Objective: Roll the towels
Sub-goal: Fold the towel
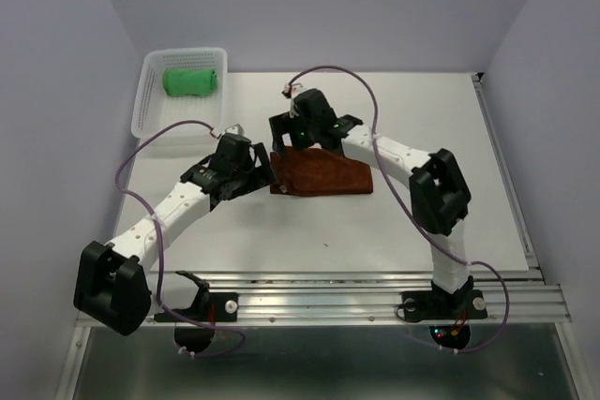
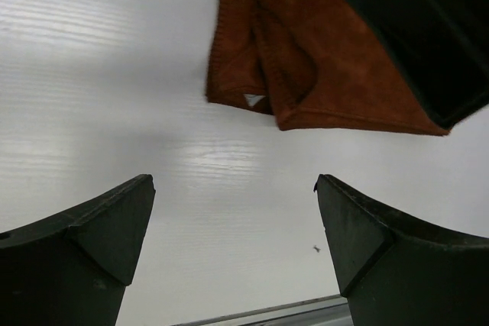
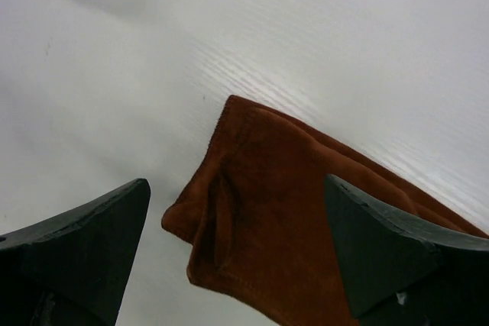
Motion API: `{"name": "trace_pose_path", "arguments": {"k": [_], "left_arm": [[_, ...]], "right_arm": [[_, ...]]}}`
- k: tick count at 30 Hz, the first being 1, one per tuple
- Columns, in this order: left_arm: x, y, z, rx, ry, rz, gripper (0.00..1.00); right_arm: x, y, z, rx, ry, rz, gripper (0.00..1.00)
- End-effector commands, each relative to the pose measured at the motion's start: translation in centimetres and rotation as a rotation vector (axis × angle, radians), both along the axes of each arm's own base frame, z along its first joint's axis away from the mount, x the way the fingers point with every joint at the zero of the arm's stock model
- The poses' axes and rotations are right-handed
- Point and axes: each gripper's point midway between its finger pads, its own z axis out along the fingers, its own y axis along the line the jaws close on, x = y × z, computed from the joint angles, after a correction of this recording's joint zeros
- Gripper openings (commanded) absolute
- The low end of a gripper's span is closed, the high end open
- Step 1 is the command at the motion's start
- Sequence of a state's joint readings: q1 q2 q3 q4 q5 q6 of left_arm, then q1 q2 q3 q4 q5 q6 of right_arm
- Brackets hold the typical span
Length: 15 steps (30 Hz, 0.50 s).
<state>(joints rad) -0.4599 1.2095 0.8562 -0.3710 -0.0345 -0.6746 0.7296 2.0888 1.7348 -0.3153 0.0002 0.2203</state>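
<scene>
Left tool (image 2: 233,182) and right tool (image 3: 237,183), both wide open, empty, near the rust-brown towel (image 1: 323,176)

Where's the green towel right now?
Top view: the green towel lies inside the white basket at the far-left corner of the table, behind the left gripper.

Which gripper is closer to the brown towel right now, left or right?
Right. The right gripper hangs open over a corner of the brown towel, cloth between its fingers. The left gripper sits short of the towel's edge, bare table between its fingers.
</scene>
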Motion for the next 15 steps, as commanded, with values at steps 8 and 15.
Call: {"name": "trace_pose_path", "arguments": {"k": [8,15], "left_arm": [[8.3,-11.3,4.7,-0.052,-0.144,-0.202,0.99],[8.9,-13.3,-2.2,0.005,-0.001,-0.265,0.99]], "right_arm": [[-0.1,-12.6,3.0,0.123,0.063,-0.237,1.0],[-0.6,-12.6,-0.4,0.108,0.147,-0.197,1.0]]}}
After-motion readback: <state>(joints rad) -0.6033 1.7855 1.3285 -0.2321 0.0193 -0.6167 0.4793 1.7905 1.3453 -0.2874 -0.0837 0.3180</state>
